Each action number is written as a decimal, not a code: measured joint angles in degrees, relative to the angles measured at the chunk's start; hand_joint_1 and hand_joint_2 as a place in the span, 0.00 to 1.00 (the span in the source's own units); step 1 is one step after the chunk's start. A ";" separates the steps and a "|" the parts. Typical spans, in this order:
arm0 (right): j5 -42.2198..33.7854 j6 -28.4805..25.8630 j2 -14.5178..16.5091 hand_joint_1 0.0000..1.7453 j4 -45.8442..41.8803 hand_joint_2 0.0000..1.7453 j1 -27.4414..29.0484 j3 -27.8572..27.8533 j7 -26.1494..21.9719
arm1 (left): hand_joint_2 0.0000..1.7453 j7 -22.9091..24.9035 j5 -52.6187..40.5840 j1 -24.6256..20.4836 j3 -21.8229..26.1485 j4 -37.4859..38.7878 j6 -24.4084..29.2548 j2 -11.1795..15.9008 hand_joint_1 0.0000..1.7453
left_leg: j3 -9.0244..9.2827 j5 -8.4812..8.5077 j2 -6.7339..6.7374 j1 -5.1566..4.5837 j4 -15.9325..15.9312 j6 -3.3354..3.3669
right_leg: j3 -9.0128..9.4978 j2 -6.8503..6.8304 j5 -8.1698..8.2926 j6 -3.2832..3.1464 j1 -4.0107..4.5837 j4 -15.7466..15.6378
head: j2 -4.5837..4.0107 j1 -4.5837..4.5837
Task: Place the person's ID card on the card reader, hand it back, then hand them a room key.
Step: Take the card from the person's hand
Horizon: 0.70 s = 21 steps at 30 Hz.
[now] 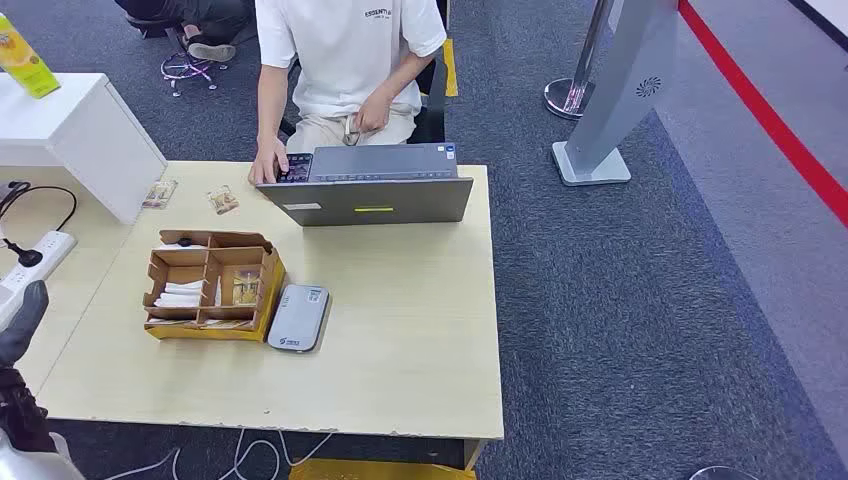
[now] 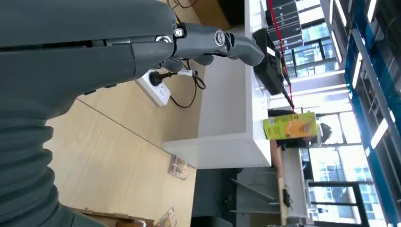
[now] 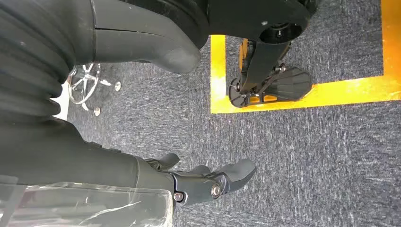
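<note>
The grey card reader (image 1: pixel 298 317) lies flat on the wooden table (image 1: pixel 420 330), right beside a cardboard organiser box (image 1: pixel 212 284) holding white cards (image 1: pixel 183 294) in its compartments. A person in a white shirt (image 1: pixel 345 50) sits behind an open laptop (image 1: pixel 372 185), one hand (image 1: pixel 268 168) on its corner and the other (image 1: pixel 362 118) at their lap around something small. My left hand (image 1: pixel 22 320) hovers at the table's near left edge, fingers (image 2: pixel 213 40) stretched out and holding nothing. My right hand (image 3: pixel 208 182) hangs over the carpet with its fingers apart, empty.
Two small picture cards (image 1: pixel 160 193) (image 1: pixel 222 201) lie near the far left of the table. A white power strip (image 1: pixel 30 258) with cables sits on the left desk beside a white cabinet (image 1: pixel 80 130) with a yellow juice carton (image 1: pixel 25 60). A stanchion (image 1: pixel 575 90) stands to the right.
</note>
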 joint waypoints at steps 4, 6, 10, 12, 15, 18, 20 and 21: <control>0.62 0.16 0.00 0.00 0.02 1.00 -0.11 0.00 0.10 | 1.00 2.23 -4.28 -1.21 -4.12 0.02 1.75 1.16 0.00 | -0.01 0.00 0.01 0.00 0.00 0.00 | -0.01 0.02 0.01 0.00 0.00 0.00 | 0.00 0.00; 1.05 0.22 0.00 0.00 0.03 1.00 -0.23 0.00 0.15 | 1.00 3.73 -7.12 -2.12 -6.81 0.11 2.88 1.91 0.00 | -0.01 0.00 0.03 0.00 0.00 0.00 | -0.02 0.04 0.01 0.00 0.00 0.00 | 0.00 0.00; 1.91 0.68 0.00 0.00 0.09 1.00 -0.50 0.00 0.22 | 1.00 6.69 -12.63 -4.03 -12.18 0.53 5.13 3.45 0.00 | -0.01 0.01 0.05 0.00 0.01 0.01 | -0.02 0.05 0.02 -0.01 0.00 0.00 | 0.00 0.00; 2.35 0.97 0.00 0.00 0.13 1.00 -0.62 0.00 0.30 | 1.00 8.19 -15.40 -4.91 -14.96 0.80 6.23 4.22 0.00 | -0.01 0.02 0.06 0.00 0.01 0.01 | -0.03 0.06 0.03 -0.01 0.00 0.00 | 0.00 0.00; 3.09 1.17 0.00 0.00 0.23 1.00 -0.78 0.00 0.40 | 1.00 10.48 -19.59 -6.38 -18.85 1.31 7.92 5.31 0.00 | -0.01 0.02 0.06 0.00 0.01 0.01 | -0.03 0.07 0.03 -0.01 0.00 0.01 | 0.00 0.00; 3.84 1.26 0.00 0.00 0.26 1.00 -0.93 0.00 0.52 | 1.00 12.84 -23.84 -7.80 -22.79 1.89 9.63 6.46 0.00 | -0.01 0.02 0.07 0.00 0.02 0.01 | -0.03 0.08 0.04 -0.02 0.00 0.01 | 0.00 0.00; 4.36 1.36 -0.01 0.00 0.27 1.00 -1.01 0.00 0.61 | 1.00 14.42 -26.61 -8.72 -25.43 2.33 10.75 7.20 0.00 | -0.01 0.02 0.07 0.00 0.02 0.01 | -0.03 0.08 0.04 -0.02 0.00 0.01 | 0.00 0.00; 4.56 1.40 -0.01 0.00 0.28 1.00 -1.05 0.00 0.63 | 1.00 15.05 -27.75 -9.12 -26.50 2.53 11.22 7.50 0.00 | -0.01 0.02 0.07 0.00 0.02 0.01 | -0.03 0.08 0.04 -0.02 0.00 0.01 | 0.00 0.00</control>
